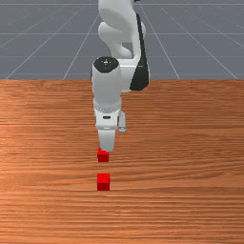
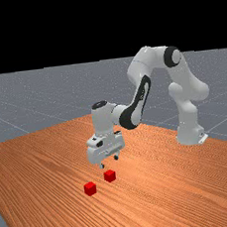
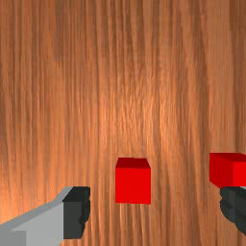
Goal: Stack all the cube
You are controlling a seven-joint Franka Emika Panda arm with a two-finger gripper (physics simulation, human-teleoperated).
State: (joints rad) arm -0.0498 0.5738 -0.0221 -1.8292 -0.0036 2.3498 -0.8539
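In the far view my gripper [image 2: 109,162] hangs above the table with its two fingers spread. Just below it lies one red cube [image 2: 109,176]; the other red cube [image 2: 90,188] sits apart, toward the far view's left. From the front, the cube closer to the arm [image 1: 103,156] is partly covered at its top by the hand, and the second cube [image 1: 103,182] lies farther from the arm. In the wrist view, with the gripper [image 3: 156,209] open, one cube [image 3: 133,185] appears between the fingers, untouched; another [image 3: 222,169] appears beside one fingertip.
The orange-brown wooden table [image 1: 190,143] surrounds both cubes. A table edge [image 2: 8,220] runs along the far view's left, and the arm's base [image 2: 190,134] stands at the far view's right.
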